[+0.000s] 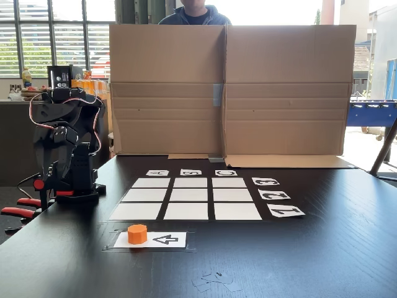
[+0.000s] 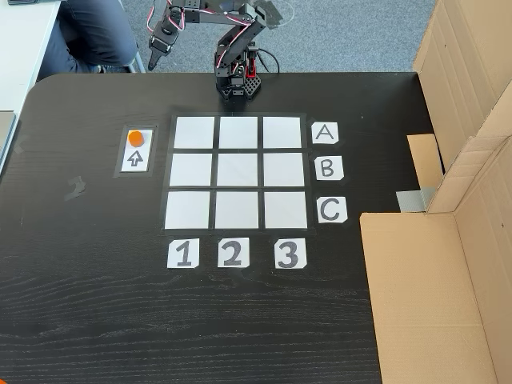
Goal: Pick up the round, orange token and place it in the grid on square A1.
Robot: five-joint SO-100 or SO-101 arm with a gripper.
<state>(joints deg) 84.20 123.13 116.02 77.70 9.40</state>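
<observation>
While the tool [image 2: 154, 50] hangs folded, jaw gap unreadable, the short, bright orange, faintly faceted token [image 1: 137, 233] sits on the arrow card [image 1: 162, 239].

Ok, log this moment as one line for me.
phase: pre-grasp | token: on arrow card | square A1: empty | arm: folded off grid

Orange token [image 1: 137, 233], white 9-square grid [image 2: 237, 173] with black gaps, black table [image 2: 96, 304].

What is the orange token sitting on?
The token sits on one end of a white card printed with a black arrow, beside the grid. The card's patch beneath the token is covered.
</observation>
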